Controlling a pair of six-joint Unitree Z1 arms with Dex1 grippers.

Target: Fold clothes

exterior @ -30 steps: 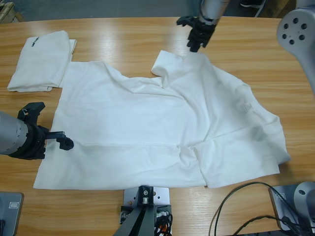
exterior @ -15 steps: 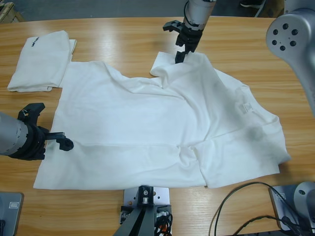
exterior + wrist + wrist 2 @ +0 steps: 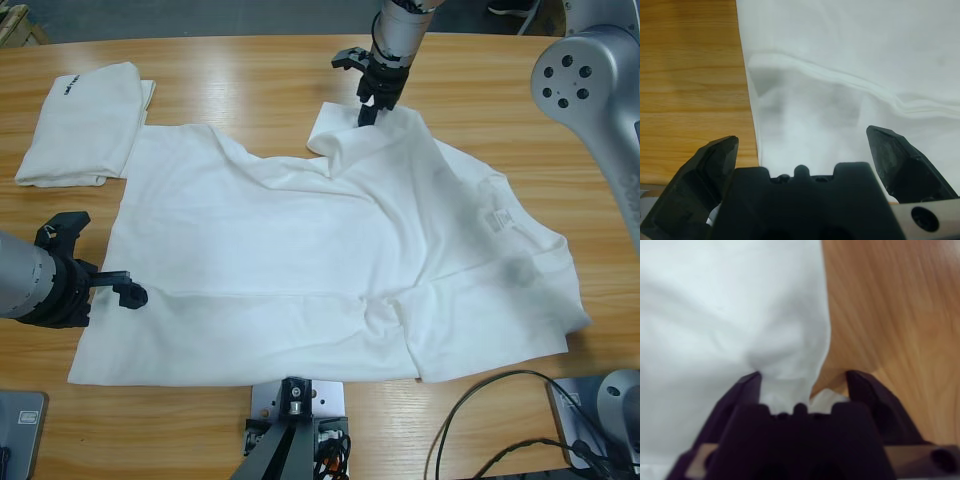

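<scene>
Inspecting the spread T-shirt (image 3: pixel 330 260), I found the right gripper (image 3: pixel 370 95) still open around its far sleeve's edge; slippage seemed likely. Left gripper (image 3: pixel 100 270) gaped empty beside its hem.

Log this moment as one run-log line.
spread T-shirt on table | right gripper on its far sleeve, cloth between jaws | left gripper open at near edge | folded T-shirt aside

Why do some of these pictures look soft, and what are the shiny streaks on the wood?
High view: pale glare streaks lie on the table. Left wrist view: the left gripper casts a grey shadow on the spread T-shirt. Right wrist view: cloth at the right gripper sits so close that it blurs.
</scene>
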